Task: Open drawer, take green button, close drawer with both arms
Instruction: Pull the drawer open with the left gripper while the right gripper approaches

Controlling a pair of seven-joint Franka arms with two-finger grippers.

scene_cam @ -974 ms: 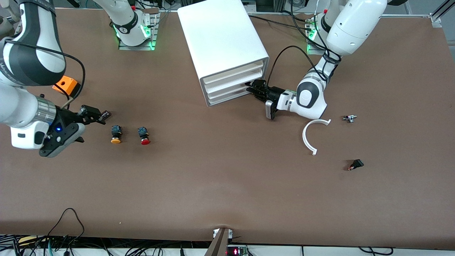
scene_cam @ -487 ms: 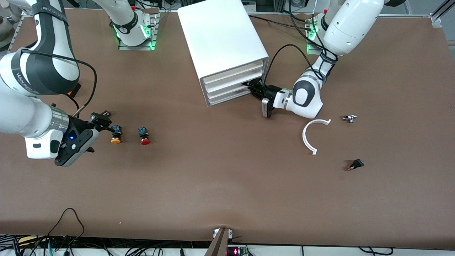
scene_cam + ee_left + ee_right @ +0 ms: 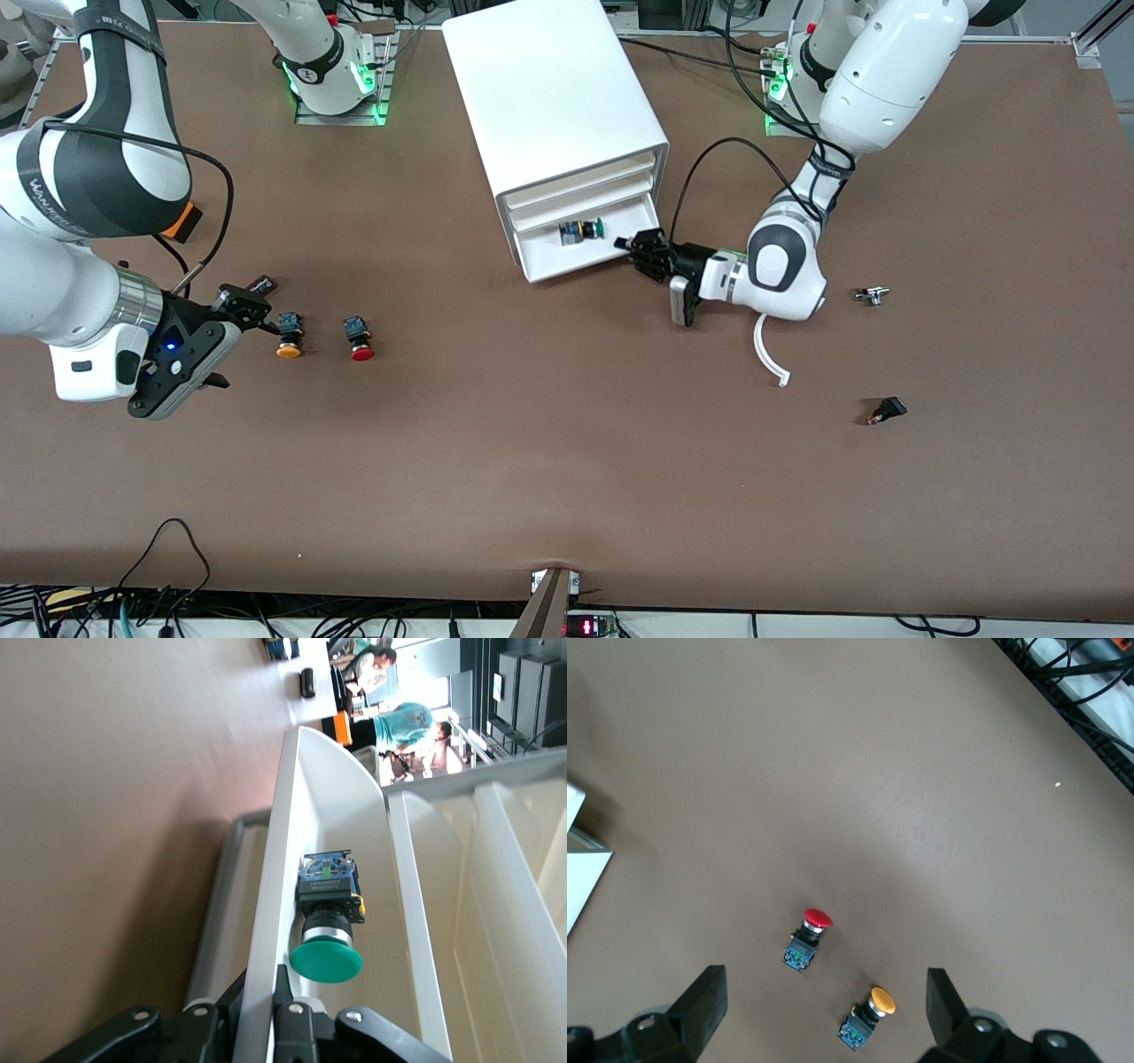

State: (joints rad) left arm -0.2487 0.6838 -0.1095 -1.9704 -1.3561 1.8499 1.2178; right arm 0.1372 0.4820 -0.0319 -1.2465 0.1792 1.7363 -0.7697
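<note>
1. The white cabinet stands between the two arm bases, its lowest drawer pulled out.
2. The green-capped button lies on its side inside that drawer.
3. The left gripper is clenched on the drawer's front edge, at the end toward the left arm.
4. The right gripper hovers with fingers spread wide, grasping nothing, over the table just beside the yellow-capped button; the red-capped button lies near it.
</note>
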